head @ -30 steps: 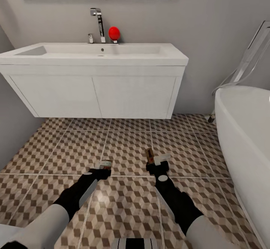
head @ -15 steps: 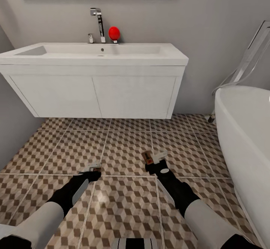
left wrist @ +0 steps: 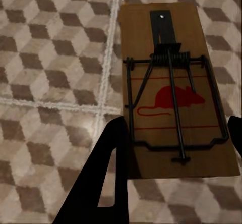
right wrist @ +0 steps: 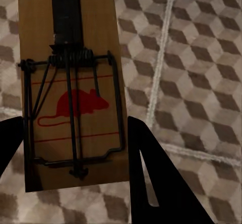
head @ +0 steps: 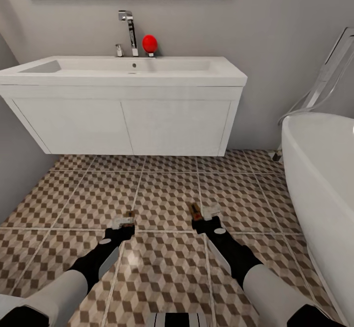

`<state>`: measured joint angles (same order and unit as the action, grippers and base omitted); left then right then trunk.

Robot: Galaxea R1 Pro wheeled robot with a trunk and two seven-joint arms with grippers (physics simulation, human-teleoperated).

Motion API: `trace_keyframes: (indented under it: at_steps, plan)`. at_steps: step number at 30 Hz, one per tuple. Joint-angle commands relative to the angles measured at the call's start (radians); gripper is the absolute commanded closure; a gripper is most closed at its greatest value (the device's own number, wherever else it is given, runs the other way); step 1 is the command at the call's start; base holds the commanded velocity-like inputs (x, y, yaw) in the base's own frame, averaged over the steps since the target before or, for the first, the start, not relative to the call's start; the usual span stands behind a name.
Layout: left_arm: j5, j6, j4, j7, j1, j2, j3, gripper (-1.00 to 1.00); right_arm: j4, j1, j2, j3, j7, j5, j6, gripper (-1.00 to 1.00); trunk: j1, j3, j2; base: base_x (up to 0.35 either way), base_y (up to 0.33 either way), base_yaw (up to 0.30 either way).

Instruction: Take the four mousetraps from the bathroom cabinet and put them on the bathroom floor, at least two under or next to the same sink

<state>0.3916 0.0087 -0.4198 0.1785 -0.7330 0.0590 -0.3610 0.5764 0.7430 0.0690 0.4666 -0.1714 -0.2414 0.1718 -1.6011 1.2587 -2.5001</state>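
Observation:
I hold two mousetraps low over the bathroom floor (head: 167, 189), in front of the bathroom sink (head: 147, 77). My left gripper (head: 123, 222) is shut on one mousetrap (head: 129, 215); in the left wrist view this mousetrap (left wrist: 174, 57) is a brown board with a red mouse print, and the left gripper (left wrist: 176, 128) clamps its long edges between dark fingers (left wrist: 108, 168). My right gripper (head: 204, 215) is shut on the other mousetrap (head: 195, 212). The right wrist view has that mousetrap (right wrist: 70, 42) pinched the same way in the right gripper (right wrist: 73, 125). The cabinet is out of view.
A white bathtub (head: 319, 169) fills the right side, with a chrome tub tap and its shower hose behind it. The white vanity hangs from the grey wall, with open floor under it. A chrome tap (head: 130, 32) and a red round object (head: 149, 43) stand on the sink's back edge.
The left gripper has shifted left and lower, and its mousetrap has turned to point away from me. The right gripper has sunk slightly nearer the floor with its mousetrap.

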Motion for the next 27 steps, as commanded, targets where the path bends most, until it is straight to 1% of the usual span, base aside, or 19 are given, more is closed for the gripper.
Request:
trace_keyframes:
  at_steps: [1, 4, 7, 9, 13, 18, 27]
  plan:
    - [0.007, -0.01, -0.001, 0.009, -0.001, 0.001, -0.018, 1.0, -0.008, 0.001, -0.001, 0.007, -0.008, -0.018, -0.006, 1.0, 0.0, 0.001, 0.0, 0.0, 0.0, 0.0]
    - [0.007, -0.043, 0.0, 0.009, -0.001, 0.001, -0.06, 1.0, -0.068, 0.001, -0.004, 0.004, 0.001, -0.045, -0.044, 1.0, 0.0, 0.001, 0.0, 0.0, 0.0, 0.0]
    - [0.007, -0.051, 0.0, 0.009, -0.001, 0.001, -0.072, 1.0, -0.092, 0.001, -0.016, 0.003, 0.018, -0.074, -0.052, 1.0, 0.0, 0.001, 0.0, 0.0, 0.0, 0.0]
    - [0.007, -0.055, 0.0, 0.008, -0.001, 0.001, -0.077, 1.0, -0.102, 0.001, -0.028, 0.003, 0.031, -0.106, -0.053, 1.0, 0.0, 0.001, 0.0, 0.0, 0.0, 0.0]
    - [0.008, -0.058, 0.004, 0.007, -0.001, 0.001, -0.08, 1.0, -0.107, 0.001, -0.04, 0.004, 0.036, -0.14, -0.052, 1.0, 0.0, 0.001, 0.0, 0.0, 0.0, 0.0]
    - [0.009, -0.059, 0.035, 0.007, -0.001, 0.0, -0.081, 1.0, -0.108, 0.001, -0.044, 0.005, 0.035, -0.148, -0.053, 1.0, 0.0, 0.001, 0.0, 0.0, 0.0, 0.0]
    - [0.012, -0.061, 0.052, 0.008, 0.002, 0.002, -0.081, 1.0, -0.109, 0.001, -0.044, 0.008, 0.034, -0.15, -0.059, 1.0, 0.0, 0.001, 0.0, 0.0, 0.0, 0.0]
